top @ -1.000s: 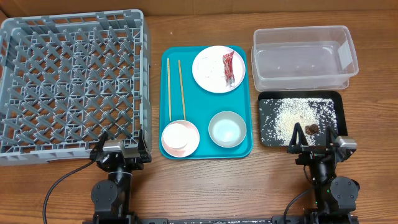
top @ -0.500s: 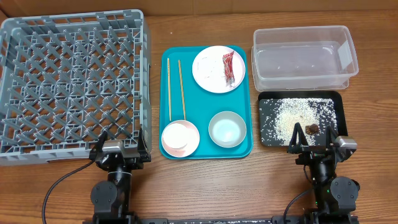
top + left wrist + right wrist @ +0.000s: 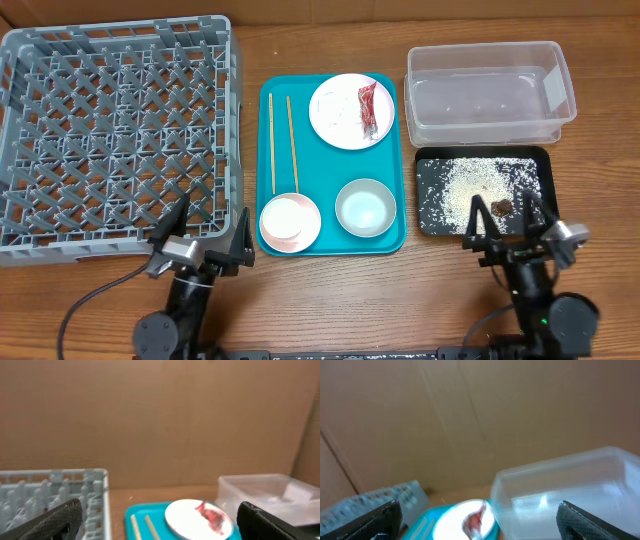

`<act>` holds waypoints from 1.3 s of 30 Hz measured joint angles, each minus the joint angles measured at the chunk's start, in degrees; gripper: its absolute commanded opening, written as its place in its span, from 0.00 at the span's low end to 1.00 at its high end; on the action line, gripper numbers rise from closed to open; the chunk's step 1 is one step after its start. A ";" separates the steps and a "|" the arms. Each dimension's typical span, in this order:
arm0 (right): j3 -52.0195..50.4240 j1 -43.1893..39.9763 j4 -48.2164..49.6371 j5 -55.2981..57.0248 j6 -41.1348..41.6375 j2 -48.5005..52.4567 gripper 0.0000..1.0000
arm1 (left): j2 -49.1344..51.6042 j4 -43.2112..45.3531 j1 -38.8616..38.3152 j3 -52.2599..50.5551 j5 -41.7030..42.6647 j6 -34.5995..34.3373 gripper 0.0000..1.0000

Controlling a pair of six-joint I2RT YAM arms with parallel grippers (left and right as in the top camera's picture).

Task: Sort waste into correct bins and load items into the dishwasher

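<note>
Both arms are rising at the near edge of the desk (image 3: 330,300), hands free.
Left fingers (image 3: 170,222) are spread wide apart, tips over the near right corner of the grey dish rack (image 3: 230,120). Right fingers (image 3: 472,222) are likewise apart, over the near edge of a black tray (image 3: 430,165) of white grains. Between the arms lies a teal tray (image 3: 310,170). The plate (image 3: 340,125) is at its far right, with the red wrapper scrap (image 3: 372,108) on the plate's right side. There is possibly a white wad beside the scrap, hard to separate from the plate. Two chopsticks (image 3: 272,140) lie lengthwise on the left. The pink bowl (image 3: 290,222) is near left and the grey-green bowl (image 3: 365,208) near right. The clear tub (image 3: 480,48) stands beyond the black tray.
</note>
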 measured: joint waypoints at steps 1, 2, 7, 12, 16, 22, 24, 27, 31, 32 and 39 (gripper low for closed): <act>2.82 0.00 -0.63 -0.17 -0.04 1.20 1.00 | 0.76 -1.66 0.00 2.49 0.42 -0.79 1.00; 6.51 0.00 -2.23 -0.44 -0.04 2.99 1.00 | 1.84 -3.02 0.00 5.18 0.79 -1.53 1.00; 25.92 0.00 -15.67 -1.75 -0.11 17.59 1.00 | 14.03 -17.94 0.00 24.30 2.71 -2.84 1.00; 46.88 0.00 -33.24 -5.90 -1.07 36.92 1.00 | 32.22 -38.91 0.00 47.87 7.39 -1.53 1.00; 65.26 -0.02 -46.99 -13.94 -3.21 52.30 1.00 | 46.66 -55.78 0.00 66.10 9.73 -1.16 1.00; 77.70 0.00 -50.49 -24.61 -3.48 65.92 1.00 | 59.41 -66.55 0.00 79.54 11.45 -0.96 1.00; 77.92 0.50 -49.94 -27.41 -3.72 69.00 1.00 | 61.31 -67.95 0.00 80.28 12.87 -1.36 1.00; 77.94 3.41 -50.21 -28.11 -4.17 74.49 1.00 | 63.32 -69.00 0.00 80.35 15.19 -1.55 1.00; 77.94 10.12 -50.51 -24.57 -4.79 81.96 0.91 | 64.92 -70.05 0.00 80.37 20.81 -1.11 1.00; 77.94 11.74 -50.47 -22.62 -4.92 83.76 0.88 | 64.94 -70.23 0.00 80.41 21.66 -0.79 1.00; 77.94 21.16 -45.48 -2.36 -5.33 97.18 0.59 | 60.65 -70.66 -0.50 85.46 17.42 1.57 1.00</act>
